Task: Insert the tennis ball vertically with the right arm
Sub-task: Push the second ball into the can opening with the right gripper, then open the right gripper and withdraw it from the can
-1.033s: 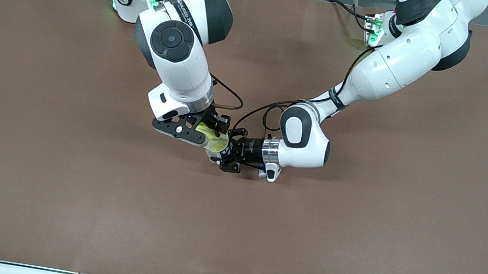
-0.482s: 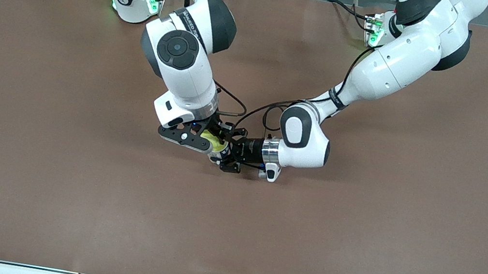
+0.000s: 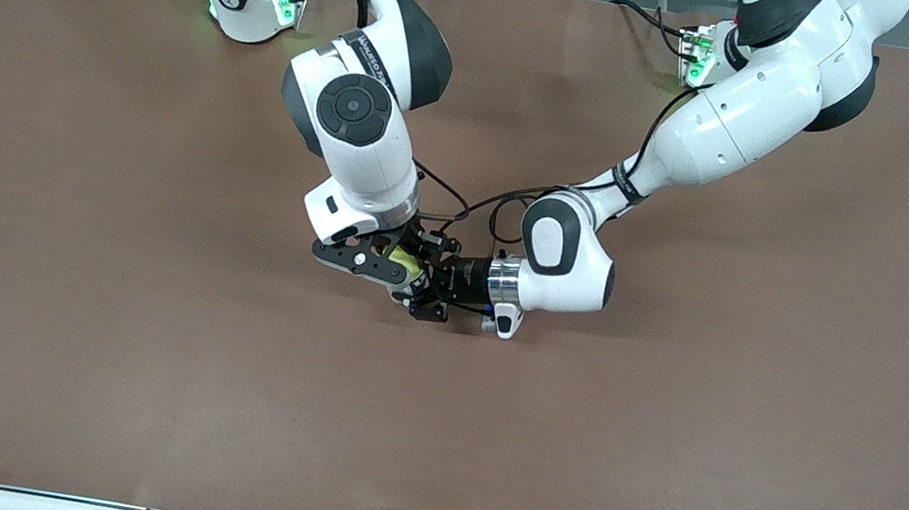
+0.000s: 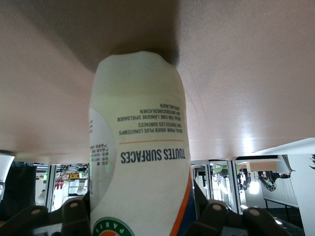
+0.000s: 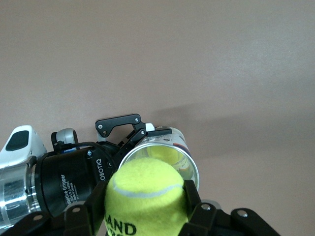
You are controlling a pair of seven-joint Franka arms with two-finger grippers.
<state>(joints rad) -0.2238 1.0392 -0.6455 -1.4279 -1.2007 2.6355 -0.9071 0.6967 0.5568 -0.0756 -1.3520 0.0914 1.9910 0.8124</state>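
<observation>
Clasping the tennis ball (image 5: 145, 190), right gripper (image 5: 142, 216) above open can (image 4: 139, 162); can clamped upright by left gripper (image 3: 421, 291)

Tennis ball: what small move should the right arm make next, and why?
Probably a short straight descent. The right tool holds the tennis ball just above the open can, which the left tool grips upright on the table. The ball appears slightly off the mouth's centre, so small centring may help.
</observation>
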